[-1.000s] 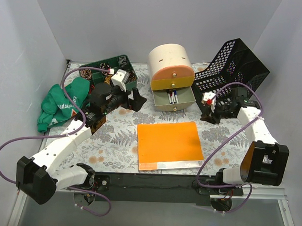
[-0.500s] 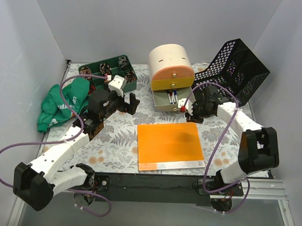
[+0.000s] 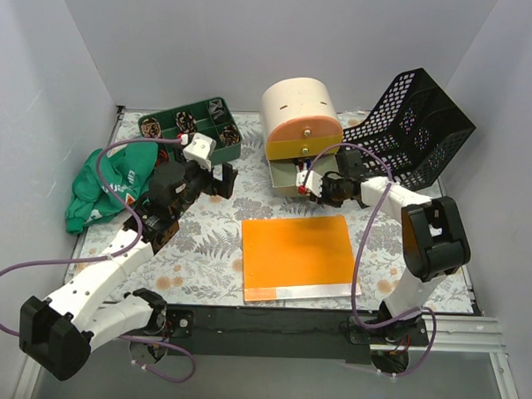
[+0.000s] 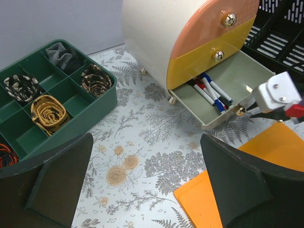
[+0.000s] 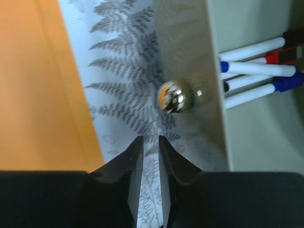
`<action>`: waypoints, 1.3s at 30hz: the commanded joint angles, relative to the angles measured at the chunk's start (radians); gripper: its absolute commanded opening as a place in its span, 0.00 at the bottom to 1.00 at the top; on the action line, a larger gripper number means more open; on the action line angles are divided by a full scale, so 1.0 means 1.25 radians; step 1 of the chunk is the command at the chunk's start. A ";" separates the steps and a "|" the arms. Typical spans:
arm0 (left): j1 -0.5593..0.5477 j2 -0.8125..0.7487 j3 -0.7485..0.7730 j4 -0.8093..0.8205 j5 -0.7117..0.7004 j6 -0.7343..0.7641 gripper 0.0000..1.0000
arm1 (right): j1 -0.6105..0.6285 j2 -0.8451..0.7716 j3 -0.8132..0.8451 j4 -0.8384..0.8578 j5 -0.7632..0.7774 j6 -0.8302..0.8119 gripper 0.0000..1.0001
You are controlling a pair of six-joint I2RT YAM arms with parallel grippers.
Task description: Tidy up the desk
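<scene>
The desk (image 3: pixel 202 241) has a pale fern-and-flower print. A cream drawer unit (image 3: pixel 296 112) stands at the back, its bottom drawer (image 4: pixel 223 80) pulled open with several pens (image 5: pixel 256 71) inside. My right gripper (image 3: pixel 312 186) is shut and empty, its tips (image 5: pixel 147 142) just short of the drawer's shiny knob (image 5: pixel 173 100), not touching it. My left gripper (image 3: pixel 227 178) is open wide and empty above bare desk (image 4: pixel 142 142), left of the drawer, its tips (image 4: pixel 147 190) far apart. An orange folder (image 3: pixel 297 254) lies flat in front of the drawer.
A green compartment tray (image 3: pixel 194 126) with rolled items sits at the back left, and a green cloth (image 3: pixel 108 184) lies at the left edge. A black mesh basket (image 3: pixel 415 126) leans at the back right. Grey walls enclose the desk.
My right arm has swung left from beside the mesh basket to the front of the open drawer. My left gripper has shifted slightly left.
</scene>
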 commanded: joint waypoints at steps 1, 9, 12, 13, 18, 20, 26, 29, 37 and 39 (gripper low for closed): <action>0.004 -0.043 -0.008 0.018 -0.030 0.020 0.98 | 0.029 0.072 0.062 0.192 0.092 0.064 0.31; 0.004 -0.059 -0.009 0.023 -0.028 0.023 0.98 | 0.052 0.148 0.119 0.429 0.223 0.195 0.70; 0.004 -0.058 -0.009 0.022 -0.018 0.021 0.98 | 0.054 0.169 0.146 0.432 0.210 0.202 0.71; 0.004 -0.057 -0.008 0.022 -0.017 0.020 0.98 | 0.056 0.172 0.150 0.431 0.201 0.205 0.71; 0.004 -0.057 -0.008 0.022 -0.012 0.019 0.98 | 0.057 0.150 0.192 0.268 0.014 0.136 0.63; 0.004 -0.055 -0.009 0.022 -0.009 0.018 0.98 | 0.059 0.158 0.210 0.213 -0.021 0.129 0.46; 0.004 -0.052 -0.009 0.022 -0.009 0.018 0.98 | 0.072 0.248 0.312 0.215 0.030 0.202 0.20; 0.004 -0.051 -0.009 0.022 -0.006 0.016 0.98 | 0.073 0.283 0.351 0.241 0.067 0.267 0.20; 0.005 -0.047 -0.011 0.022 -0.006 0.018 0.98 | 0.099 0.304 0.346 0.382 0.158 0.411 0.34; 0.004 -0.045 -0.011 0.022 -0.004 0.018 0.98 | 0.111 0.312 0.356 0.411 0.214 0.416 0.37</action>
